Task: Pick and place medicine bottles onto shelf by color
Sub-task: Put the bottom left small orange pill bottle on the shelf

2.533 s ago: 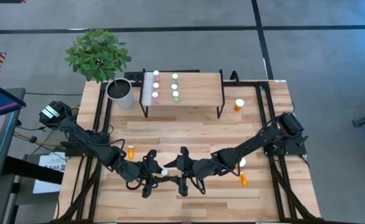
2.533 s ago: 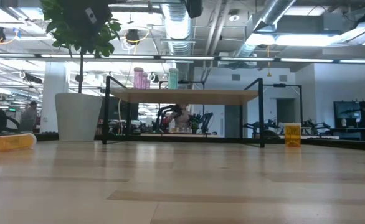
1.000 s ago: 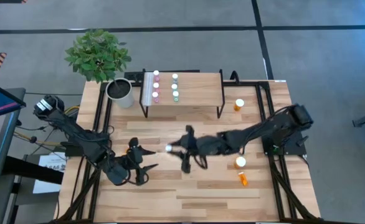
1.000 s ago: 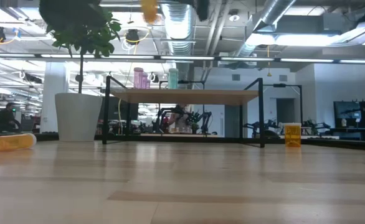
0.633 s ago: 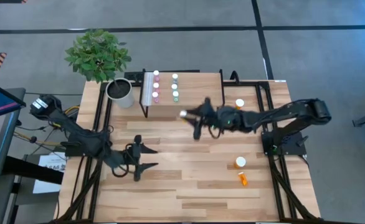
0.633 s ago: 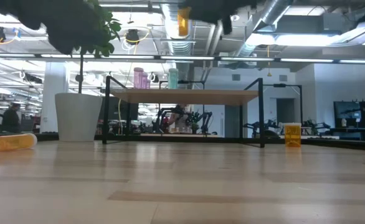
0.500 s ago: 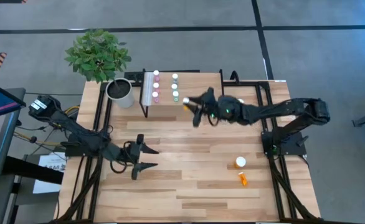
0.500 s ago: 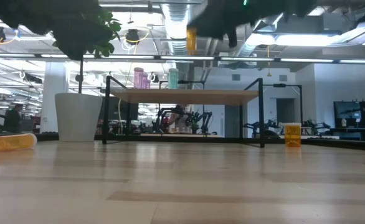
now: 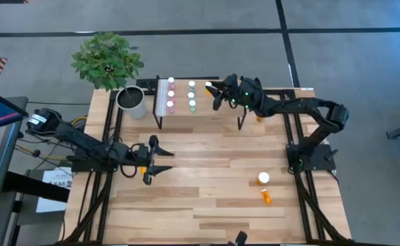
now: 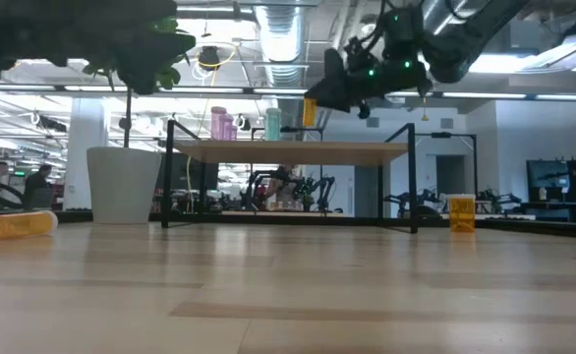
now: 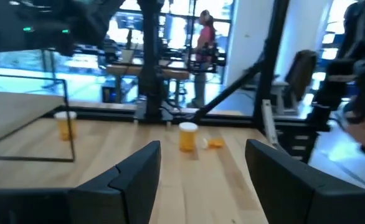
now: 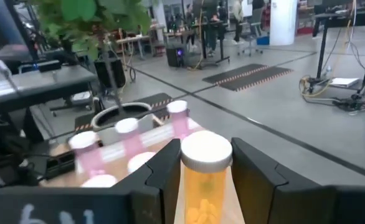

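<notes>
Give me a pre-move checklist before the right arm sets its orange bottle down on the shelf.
1. Grip: right gripper shut on the orange bottle, white cap up: ok.
2. Position: in the high view the right gripper is above the shelf, right of the teal bottles: ok.
3. Landing spot: shelf surface right of the teal column is bare: ok.
4. Sorting so far: pink bottles in one column, teal in the next: ok.
5. Height above the shelf top: bottle hangs near it in the low view; contact: cannot tell.
6. Left gripper open, high over the table's left side, away from the shelf: ok.
</notes>
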Motion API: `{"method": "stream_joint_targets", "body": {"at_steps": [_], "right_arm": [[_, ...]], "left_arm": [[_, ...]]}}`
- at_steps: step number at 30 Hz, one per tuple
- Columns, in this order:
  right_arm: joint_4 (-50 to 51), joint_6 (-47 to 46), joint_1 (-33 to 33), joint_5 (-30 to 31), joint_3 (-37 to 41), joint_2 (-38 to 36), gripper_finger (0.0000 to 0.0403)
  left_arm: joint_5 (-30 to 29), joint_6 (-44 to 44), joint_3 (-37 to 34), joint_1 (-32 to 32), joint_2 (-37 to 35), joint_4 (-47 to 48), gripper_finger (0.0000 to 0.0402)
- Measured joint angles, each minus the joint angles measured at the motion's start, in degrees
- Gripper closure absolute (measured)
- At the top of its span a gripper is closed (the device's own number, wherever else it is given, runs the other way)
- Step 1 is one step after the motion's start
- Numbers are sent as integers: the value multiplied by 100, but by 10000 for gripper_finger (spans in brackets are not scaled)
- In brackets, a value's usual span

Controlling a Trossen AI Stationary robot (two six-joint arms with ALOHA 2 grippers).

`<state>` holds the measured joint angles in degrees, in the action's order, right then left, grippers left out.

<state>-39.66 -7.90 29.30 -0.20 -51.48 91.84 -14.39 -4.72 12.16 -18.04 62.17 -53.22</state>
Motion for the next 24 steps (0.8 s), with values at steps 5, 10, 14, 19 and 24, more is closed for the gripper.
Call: {"method": "stream_joint_targets", "body": {"at_steps": [5,10,14,19,24], "right_arm": [[-179,89,244,-59,0,252,255],[-230,248,413,-159,-9,447,255],[-301,382,503,-161,-11,612,252],[-334,551,520,-161,-92,791,251],[-277,662,502,-162,-150,795,251]], "left_arm": [[786,-381,4,881,-282,305,180],[905,-642,4,1502,-439,704,180],[963,-689,4,1699,-439,890,180],[964,-710,4,1729,-437,1043,180],[1022,-710,4,1729,-437,1051,180]]}}
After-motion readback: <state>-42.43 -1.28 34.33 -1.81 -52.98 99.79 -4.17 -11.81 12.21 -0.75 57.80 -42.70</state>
